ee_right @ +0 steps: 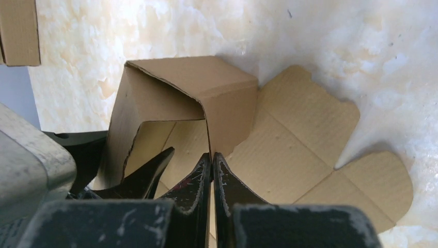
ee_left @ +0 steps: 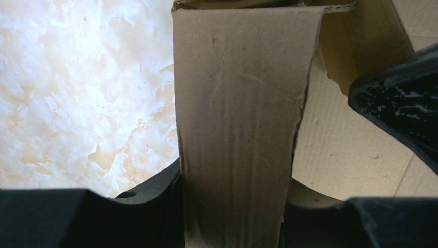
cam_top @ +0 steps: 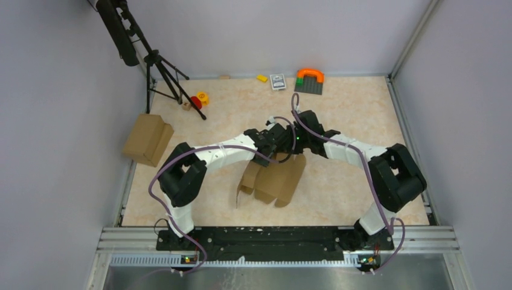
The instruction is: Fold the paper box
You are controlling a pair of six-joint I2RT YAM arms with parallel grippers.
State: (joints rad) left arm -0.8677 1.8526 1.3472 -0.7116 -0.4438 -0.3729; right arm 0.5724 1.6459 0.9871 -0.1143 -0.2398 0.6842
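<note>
The paper box (cam_top: pixel 275 178), plain brown cardboard, lies half folded in the middle of the table, with some walls raised and flat flaps (ee_right: pixel 310 155) spread on the near side. My left gripper (ee_left: pixel 232 217) is shut on an upright cardboard panel (ee_left: pixel 237 103) that fills the space between its jaws. My right gripper (ee_right: pixel 212 155) is shut, its tips against the edge of a raised wall (ee_right: pixel 227 103); I cannot tell whether any cardboard is pinched. Both grippers (cam_top: pixel 270 151) (cam_top: pixel 288 150) meet over the box's far side. One dark finger of the right gripper (ee_left: pixel 403 98) shows beside the panel.
A bulkier brown carton (cam_top: pixel 148 139) sits at the table's left edge. A tripod (cam_top: pixel 163 72) stands at the back left beside red and yellow toys (cam_top: pixel 198 99). Along the back wall lie a yellow block (cam_top: pixel 262 78), a card deck (cam_top: pixel 278 81) and an orange arch on a grey plate (cam_top: pixel 310 80).
</note>
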